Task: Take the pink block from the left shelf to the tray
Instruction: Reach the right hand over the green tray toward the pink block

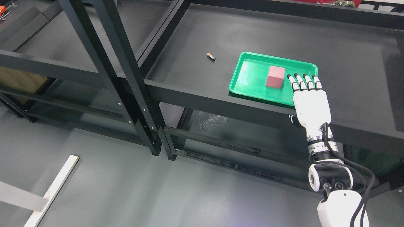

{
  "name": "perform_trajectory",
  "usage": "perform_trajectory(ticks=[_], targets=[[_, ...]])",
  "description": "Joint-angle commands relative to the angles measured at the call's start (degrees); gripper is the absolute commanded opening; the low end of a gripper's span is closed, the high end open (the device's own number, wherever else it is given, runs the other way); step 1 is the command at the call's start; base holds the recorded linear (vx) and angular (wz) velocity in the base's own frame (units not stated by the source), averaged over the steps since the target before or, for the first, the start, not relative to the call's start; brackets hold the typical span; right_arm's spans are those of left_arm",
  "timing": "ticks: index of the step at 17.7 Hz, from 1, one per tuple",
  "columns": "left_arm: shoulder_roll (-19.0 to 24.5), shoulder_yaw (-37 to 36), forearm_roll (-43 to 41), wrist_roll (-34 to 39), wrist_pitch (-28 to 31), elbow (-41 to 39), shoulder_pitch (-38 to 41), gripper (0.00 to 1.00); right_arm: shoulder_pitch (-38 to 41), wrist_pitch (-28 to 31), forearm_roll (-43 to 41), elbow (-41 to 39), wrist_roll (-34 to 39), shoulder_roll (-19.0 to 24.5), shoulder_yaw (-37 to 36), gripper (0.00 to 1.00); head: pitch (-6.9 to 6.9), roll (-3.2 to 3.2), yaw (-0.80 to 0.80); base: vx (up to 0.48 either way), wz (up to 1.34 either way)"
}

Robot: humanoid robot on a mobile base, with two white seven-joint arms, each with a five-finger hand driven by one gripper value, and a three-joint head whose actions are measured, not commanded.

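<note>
A pink block (275,76) stands upright inside the green tray (249,67) on the right-hand black shelf. My right hand (303,81) hovers over the tray's near right corner, just right of the block and apart from it. Its four fingers (308,81) are stretched out flat and hold nothing. The white right arm rises from the lower right of the picture. My left arm does not show.
A small battery (211,56) lies on the shelf top left of the tray. Black shelf posts (126,72) stand between the left and right shelves. A crumpled clear bag (212,120) lies below the shelf. A white plank (52,189) lies on the floor at lower left.
</note>
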Motion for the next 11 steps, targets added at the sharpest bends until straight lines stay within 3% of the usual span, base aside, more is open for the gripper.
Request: perform_trajectory(ticks=[1, 6, 11], targets=[[1.0, 0.0, -0.1, 0.0, 0.0, 0.0, -0.6, 1.0, -1.9, 0.0, -3.8, 1.2, 0.5, -1.0, 0.2, 1.0, 0.0, 0.0, 0.0, 0.233, 0.01], [1.0, 0.0, -0.1, 0.0, 0.0, 0.0, -0.6, 1.0, -3.7, -0.6, -5.0, 4.3, 2.5, -1.0, 1.4, 1.0, 0.0, 0.0, 0.0, 0.211, 0.0], [1.0, 0.0, -0.1, 0.0, 0.0, 0.0, -0.6, 1.0, -6.6, -2.9, -5.8, 8.5, 11.9, -1.0, 3.5, 1.0, 0.0, 0.0, 0.0, 0.189, -0.01]])
